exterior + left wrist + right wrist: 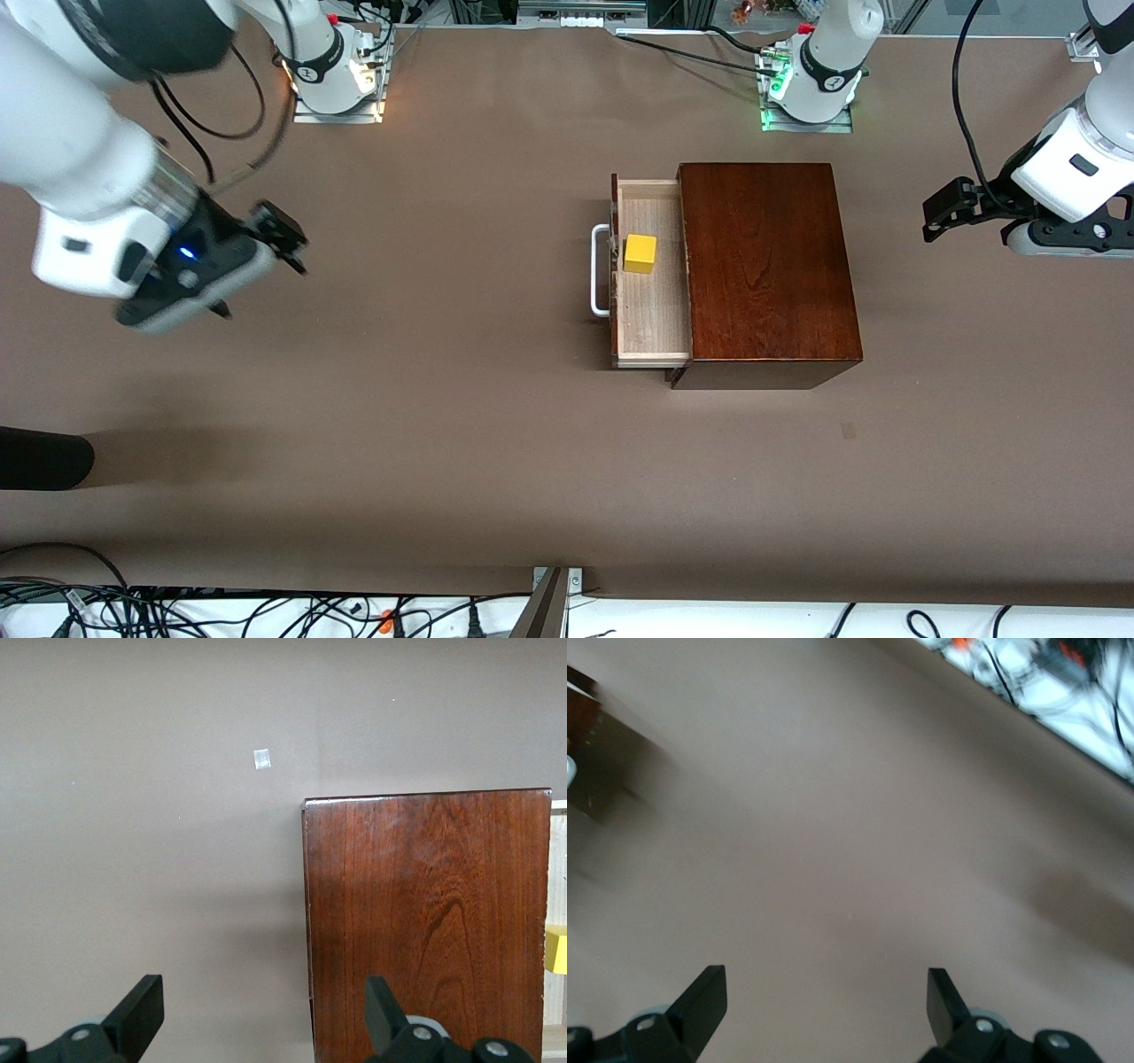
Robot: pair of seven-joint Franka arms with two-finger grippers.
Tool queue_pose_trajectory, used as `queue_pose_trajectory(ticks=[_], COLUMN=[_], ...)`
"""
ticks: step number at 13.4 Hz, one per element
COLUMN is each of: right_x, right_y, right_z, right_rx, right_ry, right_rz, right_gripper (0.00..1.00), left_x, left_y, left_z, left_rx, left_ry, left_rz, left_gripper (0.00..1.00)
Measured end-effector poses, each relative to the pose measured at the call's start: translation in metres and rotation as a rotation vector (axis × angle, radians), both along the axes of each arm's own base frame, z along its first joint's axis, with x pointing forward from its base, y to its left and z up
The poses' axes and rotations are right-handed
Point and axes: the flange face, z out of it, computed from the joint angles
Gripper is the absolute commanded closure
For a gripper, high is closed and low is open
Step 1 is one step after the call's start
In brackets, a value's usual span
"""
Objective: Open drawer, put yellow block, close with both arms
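Observation:
The dark-wood box (pixel 766 266) stands mid-table. Its drawer (pixel 651 310) is pulled out toward the right arm's end, with the white handle (pixel 600 270) in front. The yellow block (pixel 640 253) sits in the drawer's pale tray. My right gripper (pixel 257 270) is open and empty, up over bare table well in front of the drawer. My left gripper (pixel 935 213) is open and empty, off the box's back end. The left wrist view shows its open gripper (pixel 264 1010), the box top (pixel 425 921) and a sliver of the block (pixel 556 950). The right wrist view shows its open gripper (pixel 824 1001) over bare table.
The brown table (pixel 443 399) spreads wide around the box. A small tape mark (pixel 849 431) lies nearer the front camera than the box. A black object (pixel 44 461) pokes in at the right arm's end. Cables (pixel 177 611) run along the front edge.

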Motion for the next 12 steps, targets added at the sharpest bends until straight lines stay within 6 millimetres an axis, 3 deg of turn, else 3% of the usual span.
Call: queue_pose_trajectory(ticks=[3, 7, 12], right_x=[-0.038, -0.044, -0.043], right_y=[-0.05, -0.097, -0.102], right_z=[-0.005, -0.024, -0.026], right_rx=[-0.018, -0.032, -0.036], right_ry=[0.057, 0.112, 0.113], right_rz=[-0.169, -0.344, -0.41], right_gripper=[0.0, 0.0, 0.0], left_x=[0.0, 0.0, 0.0], left_y=[-0.003, -0.005, -0.005], left_z=[0.001, 0.001, 0.001], left_rx=[0.0, 0.0, 0.0], left_ry=[-0.002, -0.002, -0.002], left_rz=[-0.005, -0.009, -0.01], left_gripper=[0.0, 0.0, 0.0])
